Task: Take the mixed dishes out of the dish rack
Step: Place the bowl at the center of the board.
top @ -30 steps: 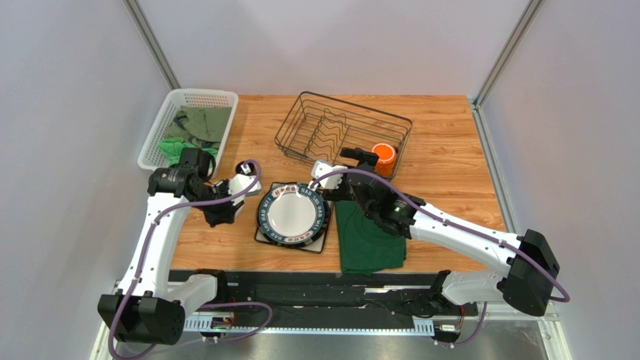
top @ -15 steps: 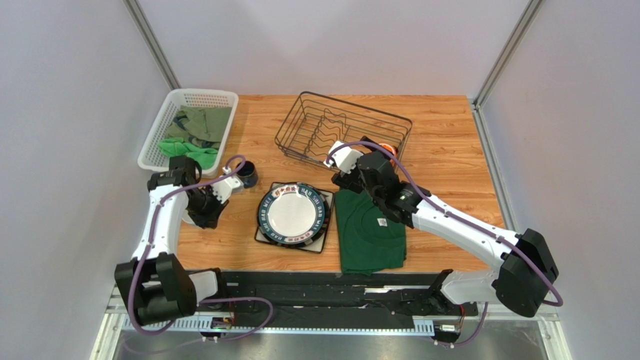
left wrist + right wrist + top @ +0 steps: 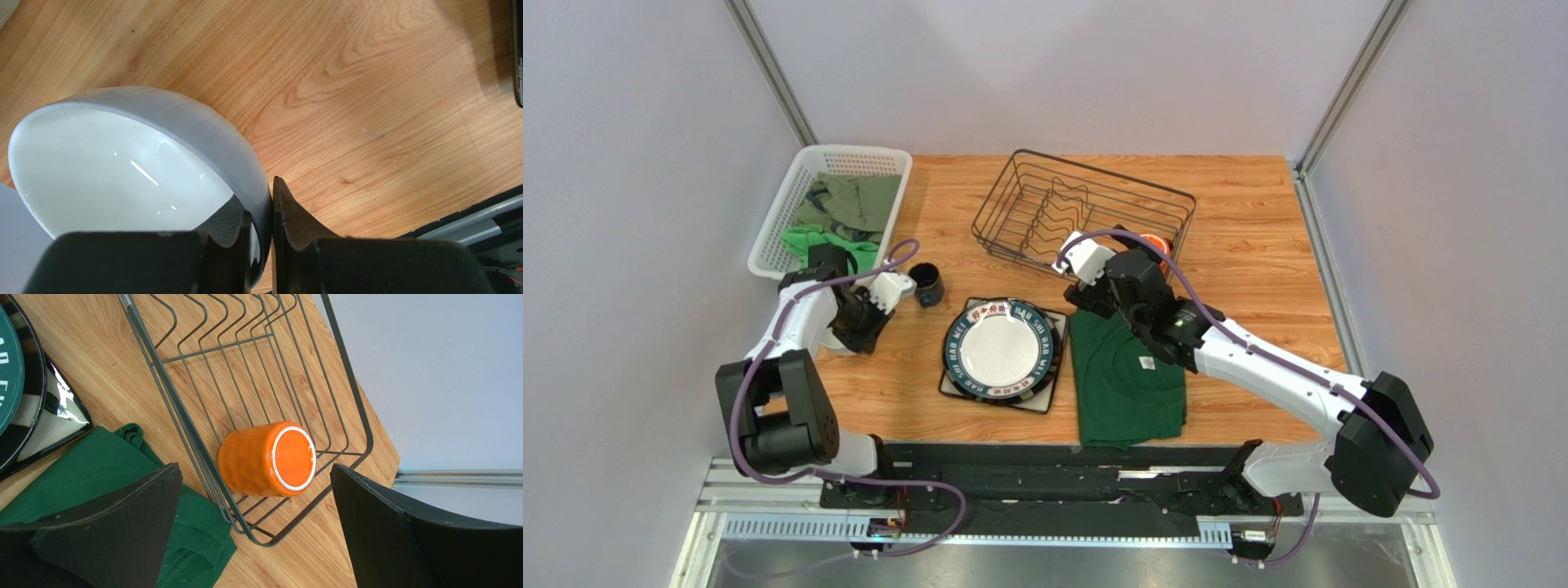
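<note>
My left gripper (image 3: 261,193) is shut on the rim of the white bowl (image 3: 123,171), held tilted low over the wood at the table's left side; in the top view the gripper (image 3: 852,321) hides the bowl. The dark blue mug (image 3: 925,286) stands just right of it. A round dark-rimmed plate (image 3: 1001,347) lies on the square plate (image 3: 952,386) at front centre. The dish rack (image 3: 1081,214) holds only the orange mug (image 3: 268,458), standing upside down in the near right corner. My right gripper (image 3: 255,467) is open above that mug, a finger on either side.
A folded dark green cloth (image 3: 1124,380) lies right of the plates, under my right arm. A white perforated basket (image 3: 830,165) with green cloths stands at the back left. The table's left edge is close to my left gripper.
My left arm has drawn back to the left with the bowl, uncovering the dark blue mug. My right gripper has moved only a little, over the orange mug in the rack.
</note>
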Available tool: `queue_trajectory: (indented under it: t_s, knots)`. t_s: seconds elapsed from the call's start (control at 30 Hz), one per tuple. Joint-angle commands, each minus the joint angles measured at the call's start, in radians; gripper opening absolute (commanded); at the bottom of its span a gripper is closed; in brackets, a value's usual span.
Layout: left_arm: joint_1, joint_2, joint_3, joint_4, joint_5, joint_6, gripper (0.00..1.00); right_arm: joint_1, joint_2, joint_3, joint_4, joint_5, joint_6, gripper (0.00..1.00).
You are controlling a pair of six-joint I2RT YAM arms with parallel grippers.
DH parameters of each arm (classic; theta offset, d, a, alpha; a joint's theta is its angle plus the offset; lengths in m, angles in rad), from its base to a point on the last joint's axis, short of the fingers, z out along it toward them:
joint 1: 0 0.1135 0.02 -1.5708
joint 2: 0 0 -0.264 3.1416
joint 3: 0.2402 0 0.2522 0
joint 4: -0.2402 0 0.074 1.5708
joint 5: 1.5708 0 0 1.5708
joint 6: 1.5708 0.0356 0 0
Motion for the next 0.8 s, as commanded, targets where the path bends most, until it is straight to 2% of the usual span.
queue_trajectory:
  t_s: [0.0, 0.77]
  knots:
    - [0.01, 0.003, -0.001, 0.067, -0.01, -0.035, 0.0, -0.004, 0.005, -0.006, 0.04, -0.011, 0.018, 1.0]
    - [0.009, 0.066, -0.052, 0.095, 0.024, -0.072, 0.0, -0.006, 0.012, -0.031, 0.046, -0.011, 0.012, 1.0]
